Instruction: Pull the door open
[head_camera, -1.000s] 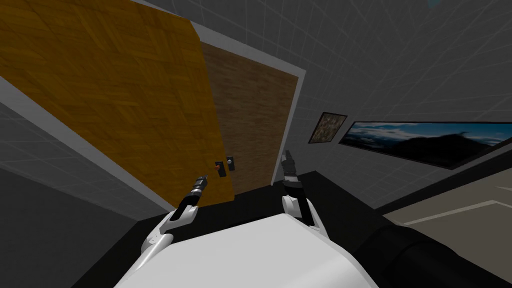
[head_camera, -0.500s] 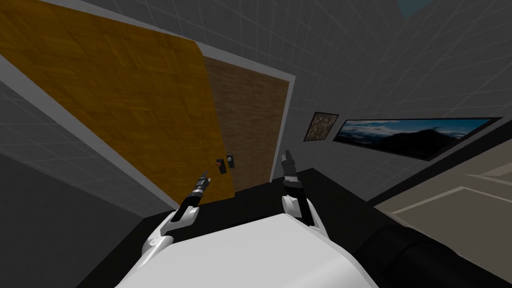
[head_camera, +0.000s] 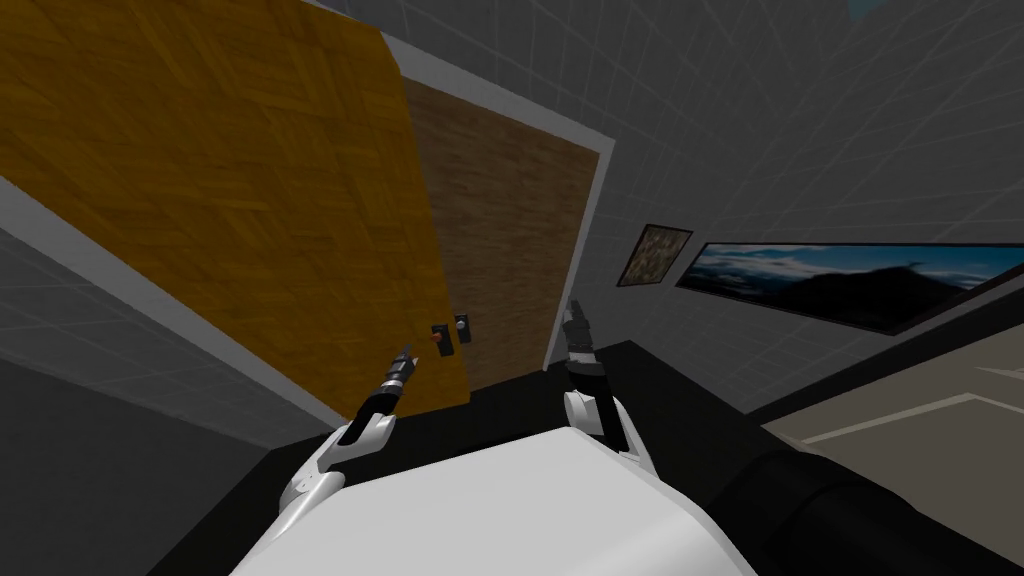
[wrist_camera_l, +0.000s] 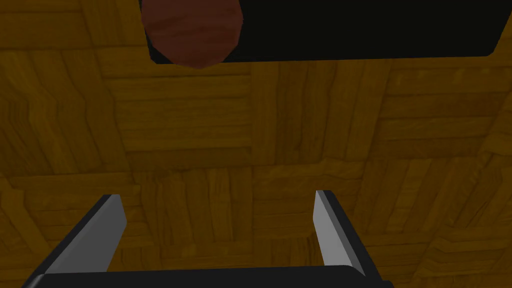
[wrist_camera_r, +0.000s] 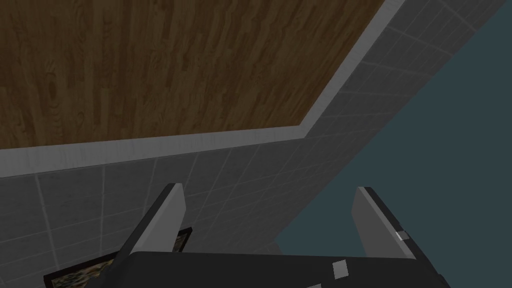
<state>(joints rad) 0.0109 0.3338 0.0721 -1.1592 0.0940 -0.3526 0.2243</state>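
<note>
The yellow-brown wooden door (head_camera: 250, 200) stands swung out from its grey frame (head_camera: 590, 230). Near its free edge is a black plate (head_camera: 441, 335) carrying a reddish round knob (head_camera: 436, 339). My left gripper (head_camera: 407, 356) hovers just short of that knob, a little lower and to its left. In the left wrist view the open left gripper (wrist_camera_l: 217, 220) faces the door's wood (wrist_camera_l: 250, 140), its fingers (wrist_camera_l: 107, 227) holding nothing; the knob (wrist_camera_l: 192, 30) and black plate (wrist_camera_l: 360, 30) lie beyond the fingertips. My right gripper (head_camera: 572, 310) is raised near the frame's right post, and its wrist view shows the right gripper (wrist_camera_r: 267, 215) open and empty.
A darker brown wood surface (head_camera: 500, 250) fills the doorway behind the door. A second dark plate with a grey knob (head_camera: 461, 326) sits right beside the door's edge. Grey tiled walls flank the door, with a small picture (head_camera: 655, 255) and a long landscape picture (head_camera: 850, 285) to the right. The floor (head_camera: 520, 400) is black.
My left gripper has opened from shut, staying close to the knob. The head view swayed and came back; the door and right arm look unchanged.
</note>
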